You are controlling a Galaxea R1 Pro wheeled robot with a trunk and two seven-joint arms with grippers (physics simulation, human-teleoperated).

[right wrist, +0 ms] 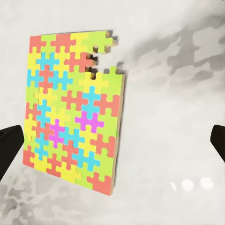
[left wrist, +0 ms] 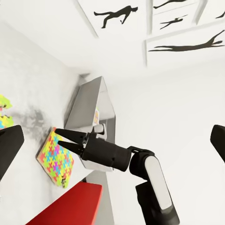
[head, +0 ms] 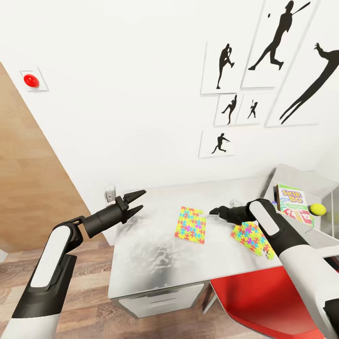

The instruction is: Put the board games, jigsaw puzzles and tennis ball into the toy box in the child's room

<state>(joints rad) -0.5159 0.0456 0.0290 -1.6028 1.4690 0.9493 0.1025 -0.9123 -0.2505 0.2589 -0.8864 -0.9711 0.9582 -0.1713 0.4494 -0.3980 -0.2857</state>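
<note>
Two jigsaw puzzles lie flat on the table (head: 150, 254). One jigsaw puzzle (head: 191, 224) lies mid-table, and my right gripper (head: 217, 210) hovers open just to its right, fingers pointing at it. In the right wrist view this puzzle (right wrist: 72, 112) lies between the spread fingertips (right wrist: 9, 147). The other puzzle (head: 252, 238) is partly hidden under my right forearm. The toy box (head: 301, 178) stands at the table's right end. A Skip-Bo board game (head: 292, 200) and the tennis ball (head: 317, 209) appear to lie in it. My left gripper (head: 138, 201) is open and empty above the table's left end.
A red chair (head: 263, 301) is tucked under the table's front right. White drawers (head: 160, 301) sit below the tabletop. The wall with silhouette prints (head: 263, 70) runs close behind. Wood floor (head: 89, 301) lies to the left.
</note>
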